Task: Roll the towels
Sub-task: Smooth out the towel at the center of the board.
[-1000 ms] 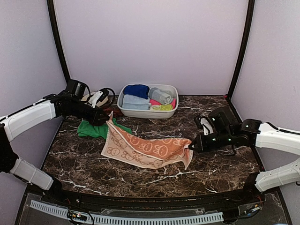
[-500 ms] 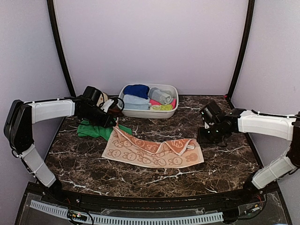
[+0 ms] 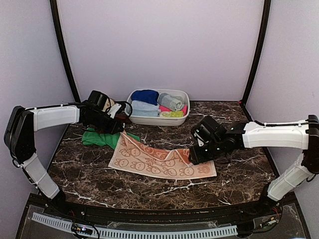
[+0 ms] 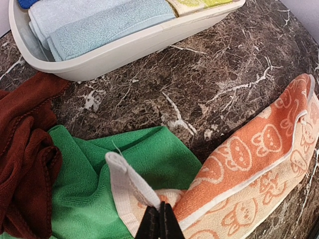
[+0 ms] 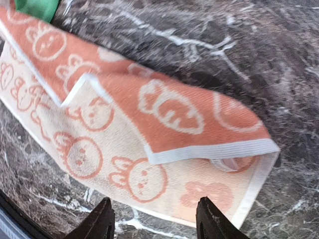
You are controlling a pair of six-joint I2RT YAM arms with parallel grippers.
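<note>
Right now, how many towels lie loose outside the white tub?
3: orange printed towel spread mid-table, green towel bunched at its left end, rust-brown towel crumpled beside it. Others may be hidden.

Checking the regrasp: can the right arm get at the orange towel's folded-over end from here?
Probably yes: the right arm has its open jaws right above the towel at its folded end, with nothing in between.

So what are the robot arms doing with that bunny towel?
They are working on an orange towel spread on the table. The left tool pinches one corner, next to a green towel and a brown towel. The right tool hangs open over the other end, where a flap is folded over. It is not rolled yet.
</note>
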